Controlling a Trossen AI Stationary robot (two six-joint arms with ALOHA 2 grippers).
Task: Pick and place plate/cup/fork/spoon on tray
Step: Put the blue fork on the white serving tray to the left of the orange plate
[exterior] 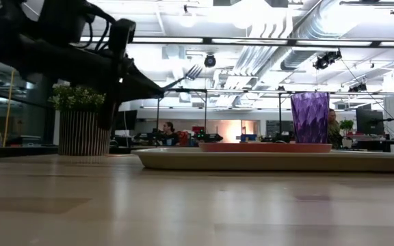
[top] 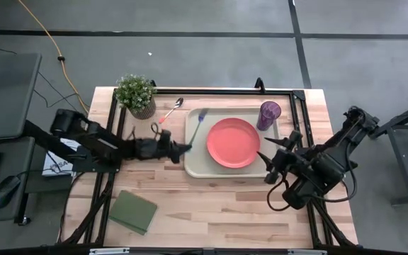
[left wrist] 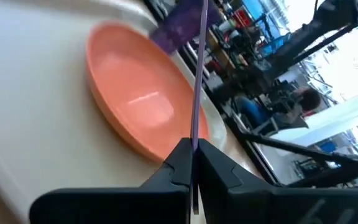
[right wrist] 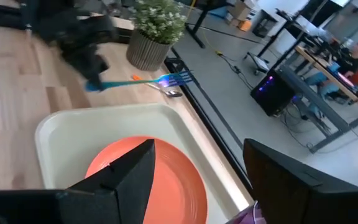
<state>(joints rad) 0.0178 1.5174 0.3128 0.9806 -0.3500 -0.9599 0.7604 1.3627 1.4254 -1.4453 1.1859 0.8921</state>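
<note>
My left gripper (top: 181, 149) is shut on the blue-teal fork (top: 198, 126) by the tray's left rim. The fork's tines (exterior: 193, 70) point up and toward the far edge. The orange-red plate (top: 232, 142) lies flat in the beige tray (top: 193, 166). The purple cup (top: 268, 113) stands upright in the tray's far right corner. The orange-handled spoon (top: 172, 110) lies on the table beside the plant. My right gripper (top: 273, 161) is open and empty at the tray's right rim. My left gripper pinches the fork's handle near its free end (left wrist: 194, 148) between its two fingers. The fingers come about level from the table's left. The fork is lifted clear of the table and slants up from the fingers, tines highest (right wrist: 176, 78).
A potted plant (top: 137, 95) stands at the far left, next to the spoon. A flat green pad (top: 133, 211) lies near the front left. Bare wood shows along the table's near edge (top: 225, 212). People sit in the room beyond the table.
</note>
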